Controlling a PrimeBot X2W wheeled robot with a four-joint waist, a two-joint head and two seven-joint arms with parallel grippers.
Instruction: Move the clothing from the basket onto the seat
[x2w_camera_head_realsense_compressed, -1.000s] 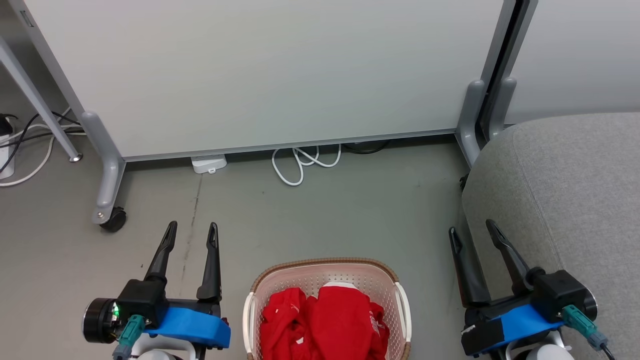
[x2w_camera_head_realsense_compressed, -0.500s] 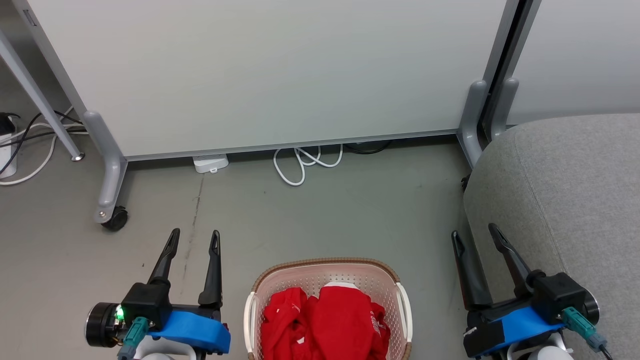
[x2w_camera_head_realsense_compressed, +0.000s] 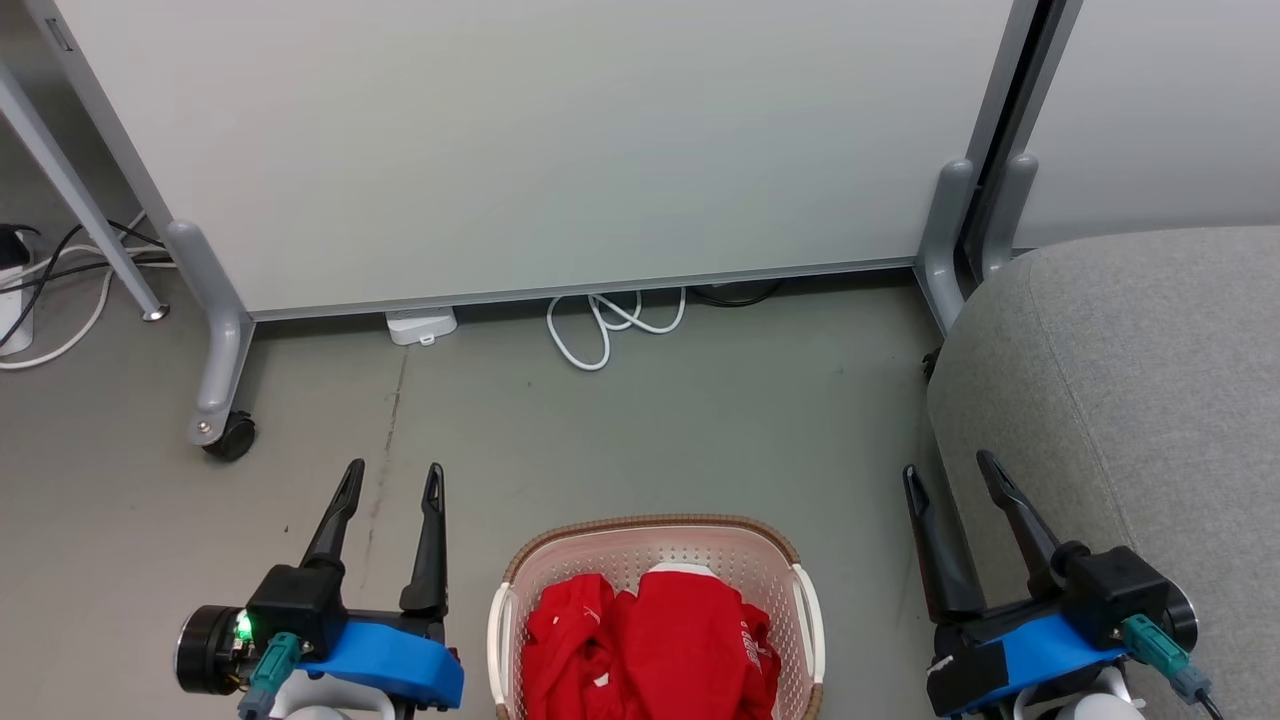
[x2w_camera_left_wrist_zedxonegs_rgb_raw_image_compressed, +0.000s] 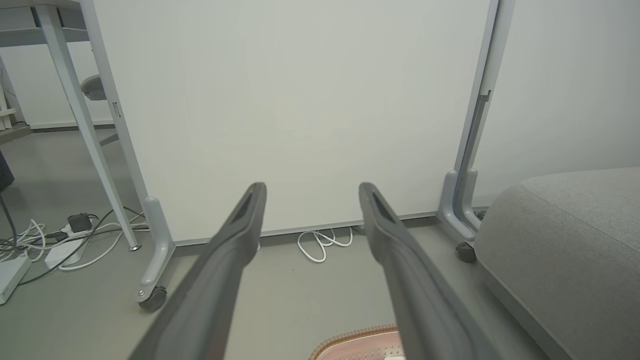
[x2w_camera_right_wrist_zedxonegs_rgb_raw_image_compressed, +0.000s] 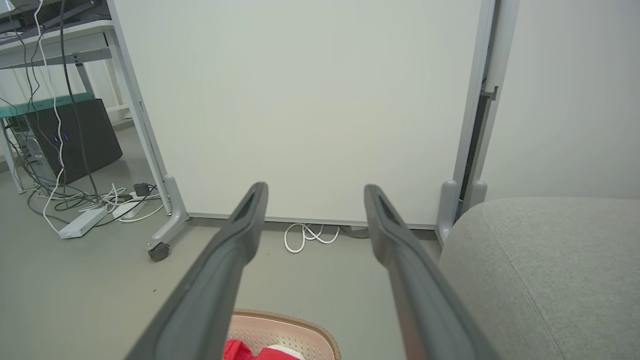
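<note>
Pre-grasp step, by judgement: left tool and right tool stand wide and empty beside the basket, clothing inside; next move calls for lowering one onto the fabric.

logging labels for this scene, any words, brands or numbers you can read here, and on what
No text here can be read.
White print on the red clothing in the basket: too small and blurred to read.

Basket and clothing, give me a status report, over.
Left tool open, empty. Right tool open, empty. Clothing all in basket, none seen on seat. Nothing between basket and seat.
</note>
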